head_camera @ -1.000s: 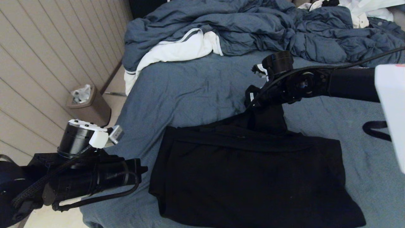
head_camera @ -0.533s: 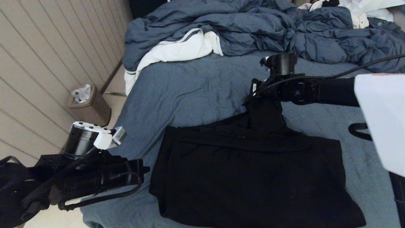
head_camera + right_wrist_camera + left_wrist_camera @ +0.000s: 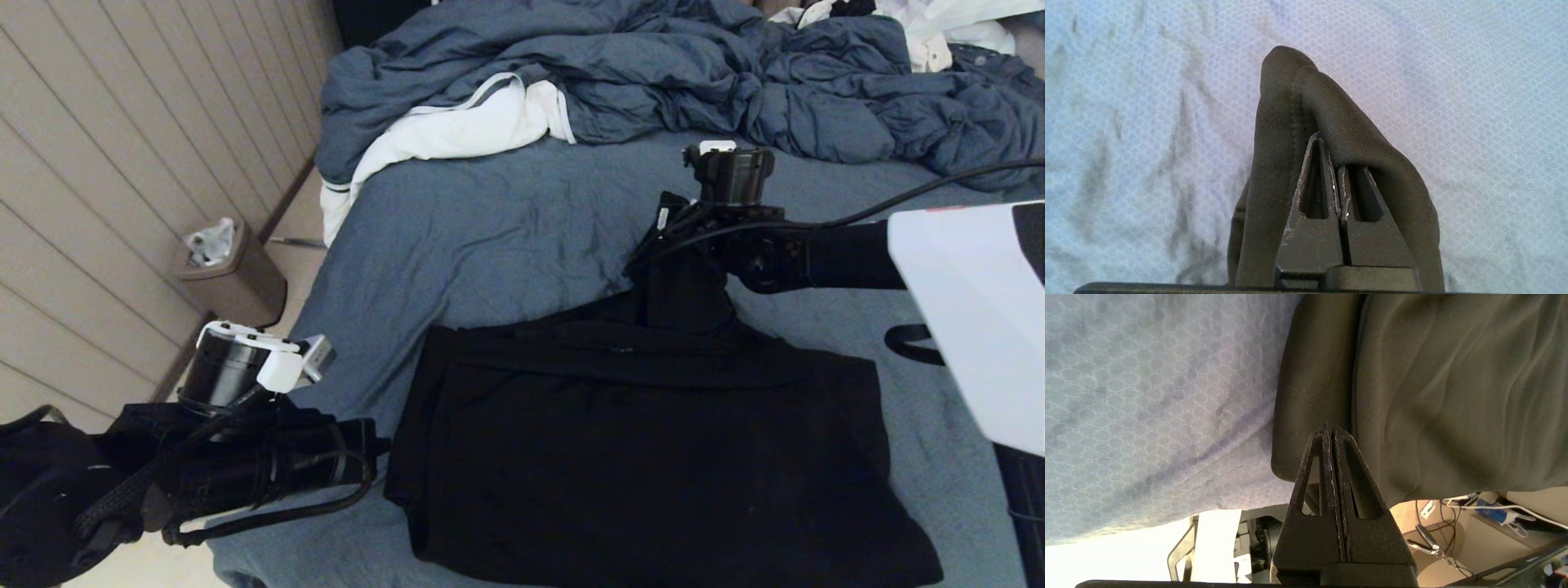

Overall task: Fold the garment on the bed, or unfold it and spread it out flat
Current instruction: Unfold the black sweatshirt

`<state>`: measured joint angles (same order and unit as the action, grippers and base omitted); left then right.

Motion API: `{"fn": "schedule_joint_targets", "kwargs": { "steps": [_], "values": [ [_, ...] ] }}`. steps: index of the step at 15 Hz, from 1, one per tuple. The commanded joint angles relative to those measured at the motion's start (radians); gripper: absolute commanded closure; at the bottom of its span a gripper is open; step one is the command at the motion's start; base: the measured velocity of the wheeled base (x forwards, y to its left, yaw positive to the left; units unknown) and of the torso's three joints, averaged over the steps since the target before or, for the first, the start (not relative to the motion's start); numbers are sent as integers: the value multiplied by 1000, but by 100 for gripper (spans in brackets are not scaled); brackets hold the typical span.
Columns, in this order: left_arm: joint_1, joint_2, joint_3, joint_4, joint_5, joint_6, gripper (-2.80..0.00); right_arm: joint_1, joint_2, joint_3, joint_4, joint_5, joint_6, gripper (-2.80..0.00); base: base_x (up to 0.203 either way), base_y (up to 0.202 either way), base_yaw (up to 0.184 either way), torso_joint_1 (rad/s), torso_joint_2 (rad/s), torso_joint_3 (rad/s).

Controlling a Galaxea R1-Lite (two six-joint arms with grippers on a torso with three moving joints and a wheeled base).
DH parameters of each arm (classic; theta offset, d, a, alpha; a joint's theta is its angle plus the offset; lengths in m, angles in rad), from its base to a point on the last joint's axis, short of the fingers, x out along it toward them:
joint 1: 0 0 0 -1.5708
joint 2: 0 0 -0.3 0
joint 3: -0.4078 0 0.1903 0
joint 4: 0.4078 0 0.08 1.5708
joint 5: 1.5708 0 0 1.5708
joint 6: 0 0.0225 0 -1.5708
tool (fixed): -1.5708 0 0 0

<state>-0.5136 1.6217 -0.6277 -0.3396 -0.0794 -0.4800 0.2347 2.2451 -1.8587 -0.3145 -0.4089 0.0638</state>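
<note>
**Right arm lifts a fold of the hoodie as the fold nears its finish**

The bed fills the head view, its blue-grey sheet stretching from 6 o'clock up to a rumpled duvet across 12 o'clock, with a white cloth spilling over the edge at about 11. The garment — a black hoodie already gathered into a broad rectangle — lies on the sheet from the centre down to 5 o'clock. From its far edge a narrow strip of black fabric rises to the right gripper at about 1 o'clock of the rectangle; the jaws are pressed together on that strip, which drapes over and around the fingers in the wrist view. Over the past second the wrist has turned over the strip — its black cylinder, then angled off toward 11 o'clock, now stands upright at 12 — and the pinched fabric is held taut above the sheet. That suggests the loose part, likely a sleeve or the hood, is about to be laid over the body. The left gripper waits at 8 o'clock, closed on nothing, its tips just beside the hoodie's near-left corner. A small bin stands on the floor at 9 o'clock.
</note>
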Motion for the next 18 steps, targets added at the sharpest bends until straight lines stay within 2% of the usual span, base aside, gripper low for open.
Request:
{"fn": "schedule_joint_targets", "kwargs": {
  "steps": [1, 2, 3, 7, 12, 16, 18],
  "values": [
    [0, 9, 1, -5, 0, -3, 0, 2, -5, 0, -3, -12, -1, 0, 0, 0, 0, 0, 0, 0],
    [0, 10, 3, -20, 0, -3, 0, 1, -8, 3, -2, -25, -2, 0, 0, 0, 0, 0, 0, 0],
    [0, 14, 6, -33, 0, -3, 0, -1, -17, 12, 1, -25, -4, -280, 0, 0, 0, 0, 0, 0],
    [-6, 20, 16, -59, 0, 0, 0, -8, -48, 26, 56, -13, -24, -280, 0, 0, 0, 0, 0, 0],
    [-8, 13, 17, -61, 1, -2, 0, -10, -93, 120, 61, 19, -20, -280, 0, 0, 0, 0, 0, 0],
    [-11, 18, 17, -61, -2, -5, 0, -15, -148, 141, 195, 126, -6, -280, 0, 0, 0, 0, 0, 0],
    [-27, 17, 23, -64, 2, -5, 0, -21, -189, 154, 222, 140, -6, -280, 0, 0, 0, 0, 0, 0]
  ]
}}
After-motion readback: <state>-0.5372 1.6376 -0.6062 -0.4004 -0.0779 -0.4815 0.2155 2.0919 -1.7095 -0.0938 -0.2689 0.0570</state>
